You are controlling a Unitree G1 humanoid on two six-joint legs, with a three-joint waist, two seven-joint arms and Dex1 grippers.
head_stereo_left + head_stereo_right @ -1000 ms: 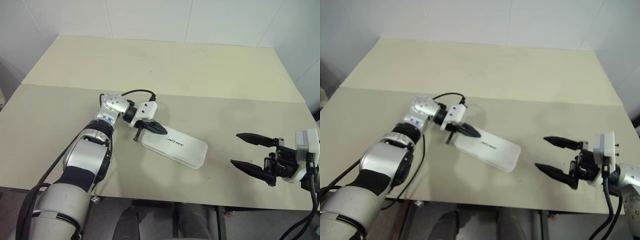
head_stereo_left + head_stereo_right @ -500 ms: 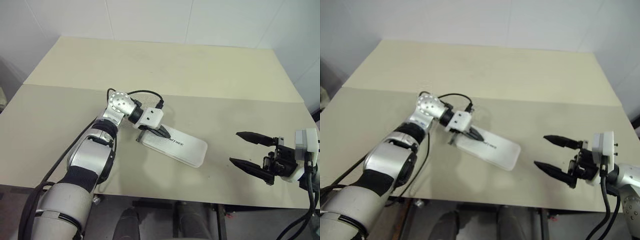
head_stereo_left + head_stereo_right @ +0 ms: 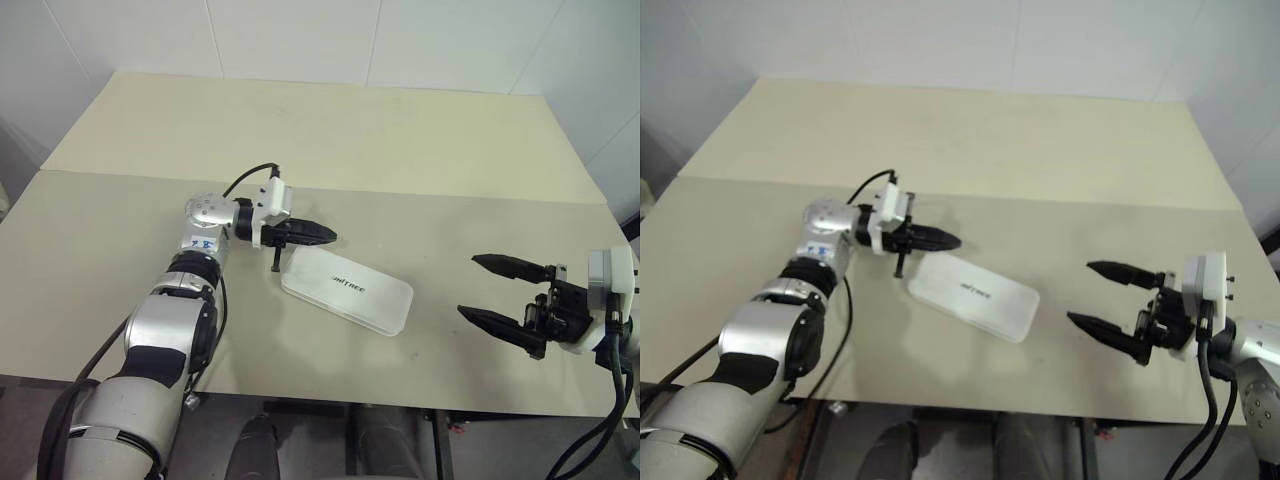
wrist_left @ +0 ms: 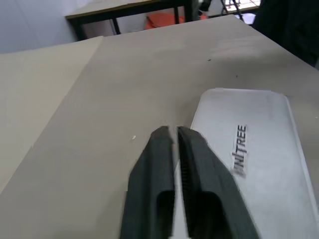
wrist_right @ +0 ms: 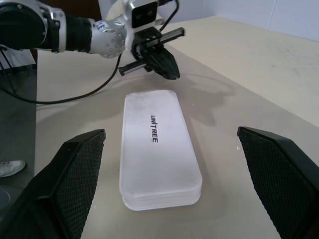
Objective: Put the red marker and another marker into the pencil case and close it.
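The white pencil case (image 3: 347, 290) lies flat and closed near the middle of the table, with its dark lettering facing up. The red marker and the other marker are out of view. My left gripper (image 3: 330, 236) hovers just past the case's left end and points level toward the right. Its black fingers (image 4: 197, 149) sit almost together with only a thin slit between them and hold nothing. My right gripper (image 3: 468, 286) stands wide open to the right of the case, well apart from it, with nothing between its fingers. The right wrist view looks along the case (image 5: 158, 149) toward the left gripper (image 5: 167, 67).
The beige table (image 3: 120, 240) has a seam across it, with a second panel (image 3: 320, 120) behind reaching the white wall. The front edge runs close below both arms. A black cable (image 3: 245, 180) loops off my left wrist.
My left gripper has come off the case's left end, rising and drawing back to the left, and now points level. The case stays closed in place. The right gripper has moved only slightly.
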